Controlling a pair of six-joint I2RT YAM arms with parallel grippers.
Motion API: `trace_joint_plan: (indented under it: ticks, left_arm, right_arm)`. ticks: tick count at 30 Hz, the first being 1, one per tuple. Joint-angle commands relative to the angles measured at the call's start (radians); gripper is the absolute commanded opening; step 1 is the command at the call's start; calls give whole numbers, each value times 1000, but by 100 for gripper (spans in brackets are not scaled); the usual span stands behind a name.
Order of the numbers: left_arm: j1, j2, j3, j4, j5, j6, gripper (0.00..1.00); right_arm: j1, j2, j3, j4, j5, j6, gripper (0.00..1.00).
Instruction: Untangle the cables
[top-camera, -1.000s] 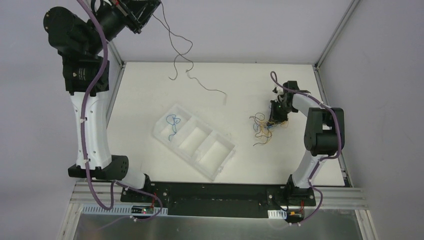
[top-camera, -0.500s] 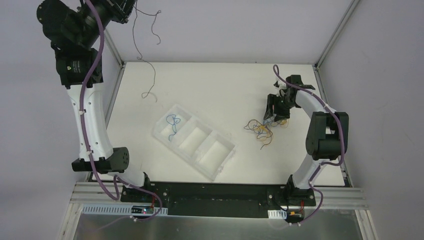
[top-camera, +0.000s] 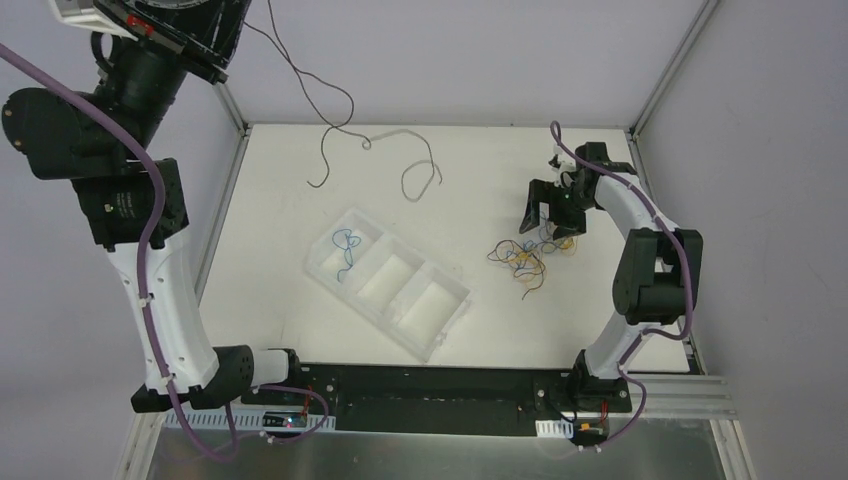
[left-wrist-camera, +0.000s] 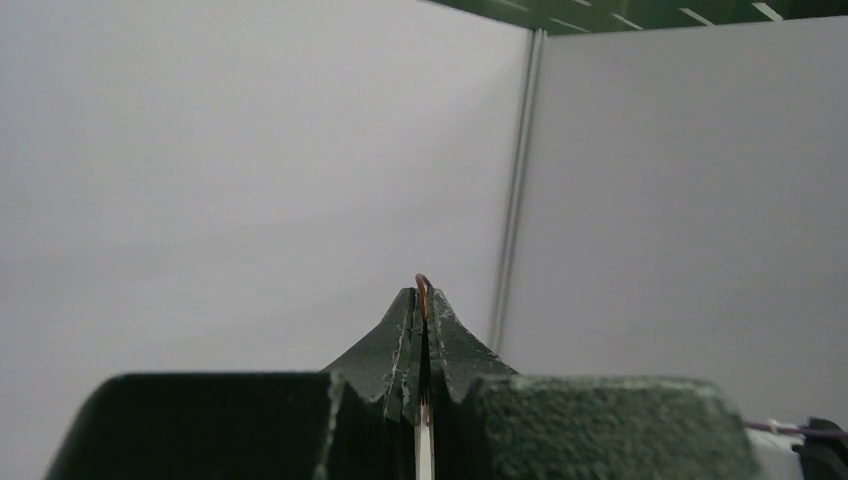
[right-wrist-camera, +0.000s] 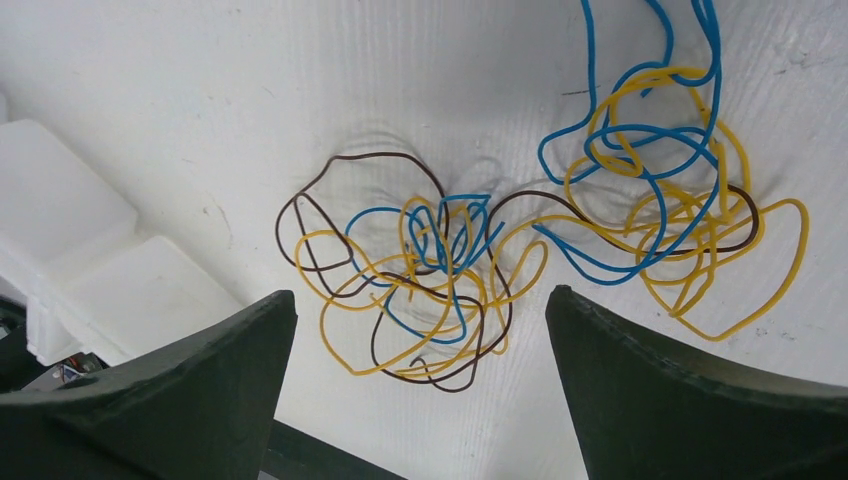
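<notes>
A tangle of blue, yellow and dark brown cables (top-camera: 525, 258) lies on the white table at the right. In the right wrist view it shows as two linked clusters (right-wrist-camera: 440, 270). My right gripper (top-camera: 553, 212) hovers just beyond the tangle and is open, with nothing between its fingers (right-wrist-camera: 420, 295). High at the far left, my left gripper (top-camera: 235, 15) is shut partway along a long dark brown cable (top-camera: 340, 110). That cable hangs down and its free ends curl over the far part of the table. The left wrist view shows a bend of it pinched between the shut jaws (left-wrist-camera: 423, 295).
A white three-compartment tray (top-camera: 312, 268) lies slanted in the middle of the table, with a blue cable (top-camera: 345, 245) in its far-left compartment. Its corner shows in the right wrist view (right-wrist-camera: 80, 260). Grey walls and metal frame posts enclose the table.
The right gripper has opened wide and lifted off the tangle, which now lies free. The left arm has swung about up high, and the dark cable's loose ends now swing further right.
</notes>
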Motion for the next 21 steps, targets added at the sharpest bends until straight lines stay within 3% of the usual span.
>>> trace_joint_plan:
  ticks: [1,8,14,17,21]
  left_arm:
    - [-3,-18,-190,117,144,-211,0]
    - [-5,-150,-508,81,276,-183,0]
    - [-5,-336,-894,-87,303,51,0]
    - [-5,-372,-936,-130,327,92,0]
    - [-5,-363,-859,-132,335,77,0]
  right_arm:
    - [-3,-69,42,-50,-56,26,99]
    - [-1,-86,27,-61,-72,24,99]
    - [-1,-94,5,-61,-79,16,99]
    - [-1,-89,1,-60,-75,14,99]
    - [-2,-84,5,-60,-74,13,99]
